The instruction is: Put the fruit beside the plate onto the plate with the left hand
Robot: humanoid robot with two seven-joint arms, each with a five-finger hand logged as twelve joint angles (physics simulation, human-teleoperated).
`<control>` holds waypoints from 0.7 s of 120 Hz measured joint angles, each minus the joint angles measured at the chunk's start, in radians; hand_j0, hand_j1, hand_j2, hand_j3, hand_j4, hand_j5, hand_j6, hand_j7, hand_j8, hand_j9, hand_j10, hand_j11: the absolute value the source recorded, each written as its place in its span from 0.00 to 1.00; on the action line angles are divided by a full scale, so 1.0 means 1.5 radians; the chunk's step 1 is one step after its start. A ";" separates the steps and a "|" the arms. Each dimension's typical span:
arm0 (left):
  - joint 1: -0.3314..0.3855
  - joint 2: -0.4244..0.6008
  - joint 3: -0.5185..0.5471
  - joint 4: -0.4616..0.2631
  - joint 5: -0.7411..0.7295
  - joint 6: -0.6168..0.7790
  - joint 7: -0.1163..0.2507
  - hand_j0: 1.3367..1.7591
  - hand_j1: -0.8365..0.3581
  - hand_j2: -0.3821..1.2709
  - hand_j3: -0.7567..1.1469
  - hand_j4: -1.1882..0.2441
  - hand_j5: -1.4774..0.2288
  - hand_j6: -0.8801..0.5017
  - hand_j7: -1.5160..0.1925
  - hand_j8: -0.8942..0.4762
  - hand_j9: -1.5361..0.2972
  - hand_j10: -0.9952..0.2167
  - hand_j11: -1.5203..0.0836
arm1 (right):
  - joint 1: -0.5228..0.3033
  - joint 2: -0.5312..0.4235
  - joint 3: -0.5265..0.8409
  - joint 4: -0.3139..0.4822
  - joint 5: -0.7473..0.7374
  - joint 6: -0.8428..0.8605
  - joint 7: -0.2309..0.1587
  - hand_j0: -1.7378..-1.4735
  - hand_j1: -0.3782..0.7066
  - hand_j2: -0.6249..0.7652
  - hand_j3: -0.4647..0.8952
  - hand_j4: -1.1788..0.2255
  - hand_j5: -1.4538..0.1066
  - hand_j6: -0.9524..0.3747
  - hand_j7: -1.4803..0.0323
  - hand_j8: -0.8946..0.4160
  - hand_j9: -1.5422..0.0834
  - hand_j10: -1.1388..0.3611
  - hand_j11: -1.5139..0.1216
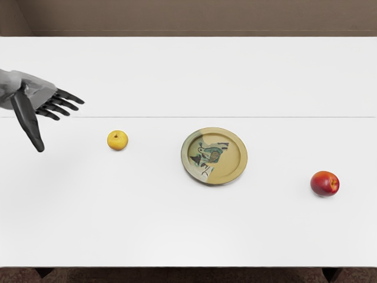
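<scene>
At the left edge of the tabletop [177, 71], left robot hand [38, 101] open, empty. The yellow fruit [117, 140], probably the target, lies untouched beside the plate [214, 176]; grasp and placement remain.

The plate [242, 154] lies on the bench [188, 71], a little right of its middle. The left fruit [117, 140] sits on the bench at about nine o'clock from the plate, near it but apart, while the right fruit [324, 183] lies between three and four o'clock from the plate, farther off and closer to the front edge. The left hand [44, 106] is at ten o'clock from the left fruit, apart from it, by the bench's left edge.
</scene>
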 joint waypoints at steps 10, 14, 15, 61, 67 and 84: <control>0.000 0.000 0.000 0.008 0.002 -0.002 0.000 0.76 0.98 0.23 0.40 0.82 0.86 0.63 0.88 0.65 0.83 0.81 0.94 | 0.001 0.000 0.007 -0.001 0.007 -0.002 0.000 0.30 0.04 0.45 0.34 0.83 0.92 0.71 0.97 0.68 0.94 0.75 0.92; 0.001 0.000 0.000 0.010 0.002 -0.002 0.000 0.76 0.99 0.23 0.40 0.82 0.86 0.63 0.88 0.65 0.83 0.82 0.94 | 0.001 0.000 0.009 -0.002 0.009 -0.003 0.000 0.30 0.04 0.45 0.34 0.83 0.92 0.71 0.97 0.68 0.94 0.75 0.92; 0.001 0.000 0.000 0.010 0.002 -0.002 0.000 0.76 0.99 0.23 0.40 0.82 0.86 0.63 0.88 0.65 0.83 0.82 0.94 | 0.001 0.000 0.009 -0.002 0.009 -0.003 0.000 0.30 0.04 0.45 0.34 0.83 0.92 0.71 0.97 0.68 0.94 0.75 0.92; 0.058 -0.249 -0.068 0.148 0.059 -0.003 0.063 0.76 0.99 0.23 0.40 0.83 0.86 0.63 0.88 0.65 0.83 0.82 0.94 | -0.003 0.000 0.014 -0.003 0.015 -0.004 0.001 0.30 0.04 0.45 0.34 0.83 0.92 0.71 0.97 0.68 0.94 0.75 0.92; 0.051 -0.301 -0.056 0.163 0.057 0.011 0.074 0.76 0.99 0.23 0.40 0.83 0.86 0.63 0.88 0.65 0.83 0.82 0.94 | -0.003 0.000 0.014 -0.003 0.015 -0.004 0.001 0.30 0.04 0.45 0.34 0.83 0.92 0.71 0.97 0.68 0.94 0.75 0.92; 0.005 -0.369 0.008 0.128 0.056 0.185 0.085 0.76 0.99 0.23 0.40 0.83 0.86 0.63 0.88 0.65 0.84 0.82 0.94 | -0.003 0.000 0.014 -0.003 0.015 -0.004 0.001 0.30 0.04 0.45 0.34 0.83 0.92 0.71 0.97 0.68 0.94 0.75 0.92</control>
